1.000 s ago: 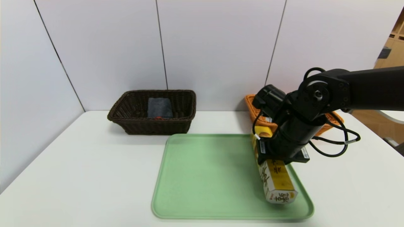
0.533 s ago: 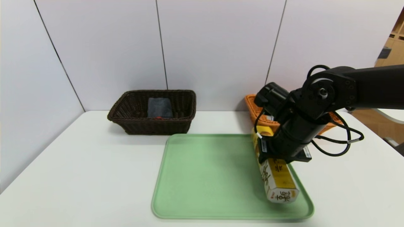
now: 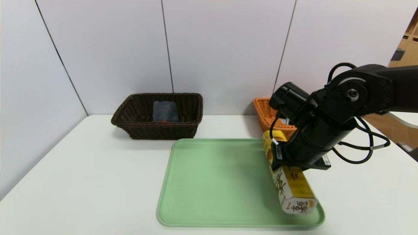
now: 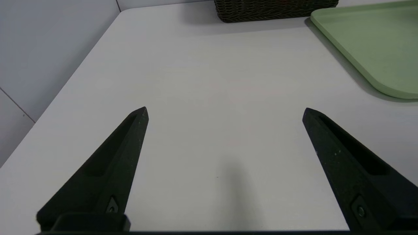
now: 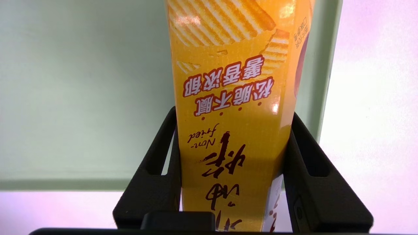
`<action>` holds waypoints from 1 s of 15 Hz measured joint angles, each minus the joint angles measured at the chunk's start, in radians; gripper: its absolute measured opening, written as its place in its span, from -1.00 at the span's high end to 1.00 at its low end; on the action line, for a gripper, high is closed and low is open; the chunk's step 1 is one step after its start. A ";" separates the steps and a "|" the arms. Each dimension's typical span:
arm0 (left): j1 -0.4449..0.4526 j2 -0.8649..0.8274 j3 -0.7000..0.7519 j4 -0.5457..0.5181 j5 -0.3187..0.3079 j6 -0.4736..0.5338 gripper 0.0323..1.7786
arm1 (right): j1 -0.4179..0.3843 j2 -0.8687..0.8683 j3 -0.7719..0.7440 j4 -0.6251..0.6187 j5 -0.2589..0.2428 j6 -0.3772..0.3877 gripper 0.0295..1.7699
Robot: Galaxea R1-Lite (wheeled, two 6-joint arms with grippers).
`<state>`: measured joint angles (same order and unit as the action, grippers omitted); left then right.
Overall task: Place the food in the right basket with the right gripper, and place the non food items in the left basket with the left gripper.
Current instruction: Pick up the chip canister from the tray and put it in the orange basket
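Note:
The food, a long yellow carton (image 3: 294, 187) (image 5: 232, 98), is clamped between the black fingers of my right gripper (image 3: 290, 160) (image 5: 233, 112), which is shut on it about mid-length. The carton slopes over the right side of the green tray (image 3: 212, 182), its white near end low by the tray's front right corner. The orange right basket (image 3: 265, 114) is partly hidden behind the right arm. The dark brown left basket (image 3: 156, 132) holds the grey-blue cloth (image 3: 165, 111) and a sliver of the red toy (image 3: 164, 121). My left gripper (image 4: 225, 110) is open over bare table.
The white table (image 3: 98, 169) meets grey wall panels at the back and left. In the left wrist view the dark basket (image 4: 274, 9) and a corner of the tray (image 4: 375, 49) lie ahead. Black cables (image 3: 362, 147) loop from the right arm.
The right arm has shifted to the right and a little up, carrying the carton with it. The carton's near end now sits closer to the tray's right edge.

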<state>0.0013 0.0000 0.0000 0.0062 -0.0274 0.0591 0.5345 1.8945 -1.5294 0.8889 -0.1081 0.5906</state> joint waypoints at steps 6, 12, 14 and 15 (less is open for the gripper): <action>0.000 0.000 0.000 0.000 0.000 -0.001 -0.90 | 0.020 -0.061 0.043 0.001 -0.002 0.004 0.06; 0.000 0.000 0.000 0.000 0.000 -0.001 -0.90 | 0.056 -0.153 0.122 0.001 -0.001 0.005 0.06; 0.000 0.000 0.000 0.000 0.000 -0.001 -0.90 | 0.060 -0.189 0.129 0.001 -0.005 -0.002 0.06; 0.000 0.000 0.000 0.000 0.000 0.000 -0.90 | 0.060 -0.206 0.130 0.000 -0.010 -0.005 0.06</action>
<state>0.0013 0.0000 0.0000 0.0057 -0.0272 0.0589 0.5945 1.6889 -1.3998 0.8894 -0.1183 0.5853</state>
